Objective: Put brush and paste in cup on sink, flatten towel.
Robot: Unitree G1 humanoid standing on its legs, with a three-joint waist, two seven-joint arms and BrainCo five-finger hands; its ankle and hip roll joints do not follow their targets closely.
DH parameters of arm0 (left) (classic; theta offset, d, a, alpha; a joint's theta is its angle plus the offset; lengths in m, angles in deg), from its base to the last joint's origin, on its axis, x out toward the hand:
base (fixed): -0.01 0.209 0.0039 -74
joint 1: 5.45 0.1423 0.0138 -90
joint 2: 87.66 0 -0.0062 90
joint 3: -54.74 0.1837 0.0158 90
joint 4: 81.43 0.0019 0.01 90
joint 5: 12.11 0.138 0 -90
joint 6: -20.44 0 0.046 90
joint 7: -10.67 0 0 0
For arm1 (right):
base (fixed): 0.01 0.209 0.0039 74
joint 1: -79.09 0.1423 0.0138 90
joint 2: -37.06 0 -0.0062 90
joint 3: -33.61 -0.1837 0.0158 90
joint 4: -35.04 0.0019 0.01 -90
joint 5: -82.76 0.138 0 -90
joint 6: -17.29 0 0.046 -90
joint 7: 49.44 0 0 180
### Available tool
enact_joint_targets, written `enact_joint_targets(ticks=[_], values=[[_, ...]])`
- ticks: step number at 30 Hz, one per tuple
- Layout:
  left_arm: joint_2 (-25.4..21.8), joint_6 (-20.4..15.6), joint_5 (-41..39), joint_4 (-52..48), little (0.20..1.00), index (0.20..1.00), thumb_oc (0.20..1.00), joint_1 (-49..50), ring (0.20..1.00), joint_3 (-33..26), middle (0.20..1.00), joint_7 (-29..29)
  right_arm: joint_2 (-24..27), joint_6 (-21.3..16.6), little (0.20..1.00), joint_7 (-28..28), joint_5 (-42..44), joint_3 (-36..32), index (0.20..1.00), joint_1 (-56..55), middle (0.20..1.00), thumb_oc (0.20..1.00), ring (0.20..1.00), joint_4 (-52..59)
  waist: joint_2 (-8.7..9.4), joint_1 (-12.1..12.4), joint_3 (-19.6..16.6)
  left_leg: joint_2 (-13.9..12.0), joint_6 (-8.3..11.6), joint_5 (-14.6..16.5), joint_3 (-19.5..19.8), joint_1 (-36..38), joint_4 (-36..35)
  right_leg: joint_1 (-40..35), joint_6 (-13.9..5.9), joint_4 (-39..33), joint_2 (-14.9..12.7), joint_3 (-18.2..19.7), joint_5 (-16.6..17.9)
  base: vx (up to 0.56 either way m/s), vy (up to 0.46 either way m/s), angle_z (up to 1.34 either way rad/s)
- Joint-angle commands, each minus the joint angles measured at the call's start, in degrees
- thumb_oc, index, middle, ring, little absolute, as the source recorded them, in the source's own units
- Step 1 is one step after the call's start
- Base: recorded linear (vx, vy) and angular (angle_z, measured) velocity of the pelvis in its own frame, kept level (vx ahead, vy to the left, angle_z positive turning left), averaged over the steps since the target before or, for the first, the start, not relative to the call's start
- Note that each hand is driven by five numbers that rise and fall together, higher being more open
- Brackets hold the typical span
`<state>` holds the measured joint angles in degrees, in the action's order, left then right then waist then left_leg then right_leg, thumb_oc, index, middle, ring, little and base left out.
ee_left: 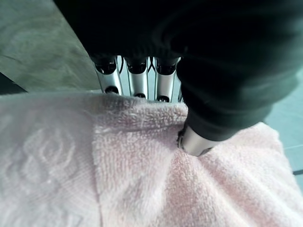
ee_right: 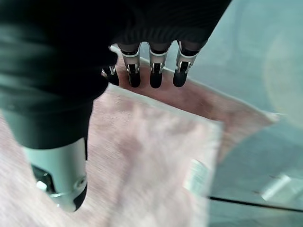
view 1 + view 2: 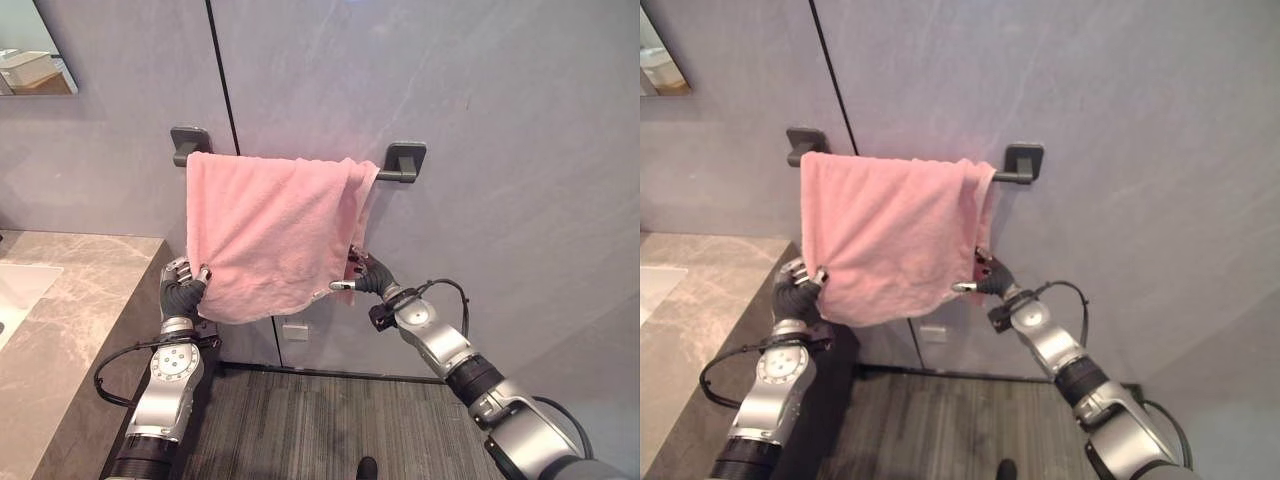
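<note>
The pink towel [image 3: 268, 232] hangs bunched on the rail [image 3: 396, 175] mid-frame. Left hand [image 3: 183, 288] pinches its lower left corner; right hand [image 3: 362, 275], fingers relaxed, touches its right edge. Soft, light, floppy: best gripped at the corners.

A dark towel rail [image 3: 398, 176] with two square brackets is fixed to a grey panelled wall [image 3: 500, 120]. A marbled grey bench [image 3: 70, 330] runs along the left, with a white basin [image 3: 18, 290] set in it. Dark striped flooring [image 3: 320, 425] lies below. A mirror corner [image 3: 30, 60] shows at upper left.
</note>
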<state>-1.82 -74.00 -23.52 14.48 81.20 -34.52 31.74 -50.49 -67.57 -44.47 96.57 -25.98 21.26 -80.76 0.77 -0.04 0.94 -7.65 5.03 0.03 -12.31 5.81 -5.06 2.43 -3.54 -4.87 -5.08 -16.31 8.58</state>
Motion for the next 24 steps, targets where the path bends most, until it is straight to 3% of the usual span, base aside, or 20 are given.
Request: enact_joint_targets(ticks=[1, 6, 7, 8, 9, 10, 24], values=[[-6.0, -2.25, -1.93, -0.54, 0.2, 0.2, 0.2, -0.61, 0.2, -0.09, 0.2, 0.14, -2.62, -3.51, 1.0, 1.75, 1.26, -2.16, 1.0, 7.42, 1.0, 1.0, 1.0, -2.48, 3.89, 1.38, 0.49, 1.46, -0.84, 1.23, 2.44, 0.11, 0.06, -3.29, -5.74, -0.13, -5.41, 3.77, -2.46, 0.0, 0.0, 0.0], [-5.87, -2.3, -2.04, -0.33, 0.2, 0.2, 0.2, -0.56, 0.2, 0.12, 0.2, 0.22, -2.76, -4.35, 1.0, 3.05, 2.31, -3.21, 1.0, 7.75, 1.0, 1.0, 1.0, -1.19, 3.96, 1.55, 0.49, 1.41, -0.85, 1.27, 2.64, 0.19, 0.06, -3.51, -5.72, -0.13, -5.37, 3.67, -2.56, 0.01, 0.001, 0.02], [-5.83, -2.29, -2.01, -0.33, 0.2, 0.2, 0.2, -0.6, 0.2, 0.12, 0.2, 0.25, -2.83, -4.62, 0.799, 3.29, 2.68, -3.51, 0.799, 7.69, 0.799, 0.799, 0.799, -0.78, 3.95, 1.54, 0.5, 1.43, -0.87, 1.3, 2.67, 0.17, 0.06, -3.52, -5.74, -0.13, -5.38, 3.68, -2.55, 0.0, 0.0, 0.0], [-5.74, -2.26, -1.96, -0.3, 0.2, 0.2, 0.2, -0.66, 0.2, 0.26, 0.2, 0.26, -2.98, -4.82, 0.498, 3.37, 3.18, -3.89, 0.498, 7.41, 0.498, 0.498, 0.498, -0.26, 3.95, 1.58, 0.48, 1.48, -0.92, 1.37, 2.74, 0.23, 0.06, -3.63, -5.73, -0.13, -5.33, 3.68, -2.61, 0.0, 0.0, 0.0], [-5.66, -2.22, -1.97, -0.23, 0.2, 0.2, 0.2, -0.64, 0.2, 0.26, 0.2, 0.39, -3.02, -4.97, 0.313, 3.57, 3.24, -4.1, 0.313, 7.26, 0.313, 0.313, 0.313, -0.03, 3.97, 1.57, 0.49, 1.48, -0.92, 1.39, 2.75, 0.27, 0.06, -3.67, -5.73, -0.13, -5.31, 3.72, -2.62, 0.0, 0.0, 0.0], [-5.64, -2.17, -2.01, -0.17, 0.2, 0.2, 0.2, -0.7, 0.2, 0.35, 0.2, 0.37, -3.08, -5.04, 0.2, 3.52, 3.41, -4.18, 0.2, 7.11, 0.2, 0.2, 0.2, 0.36, 4.0, 1.54, 0.46, 1.47, -0.93, 1.45, 2.74, 0.32, 0.06, -3.69, -5.72, -0.13, -5.31, 3.71, -2.63, 0.0, 0.0, 0.0], [-5.75, -1.93, -0.94, -1.34, 0.2, 0.2, 0.2, -0.93, 0.2, -0.99, 0.2, 1.0, -1.93, -6.14, 0.2, 4.49, 3.16, -6.54, 0.2, 2.91, 0.2, 0.2, 0.2, 7.84, 3.38, 0.67, 0.12, 1.5, -1.1, 2.11, 2.44, 1.43, 0.06, -4.55, -5.69, -0.13, -5.32, 3.89, -3.33, 0.0, 0.0, 0.0]])
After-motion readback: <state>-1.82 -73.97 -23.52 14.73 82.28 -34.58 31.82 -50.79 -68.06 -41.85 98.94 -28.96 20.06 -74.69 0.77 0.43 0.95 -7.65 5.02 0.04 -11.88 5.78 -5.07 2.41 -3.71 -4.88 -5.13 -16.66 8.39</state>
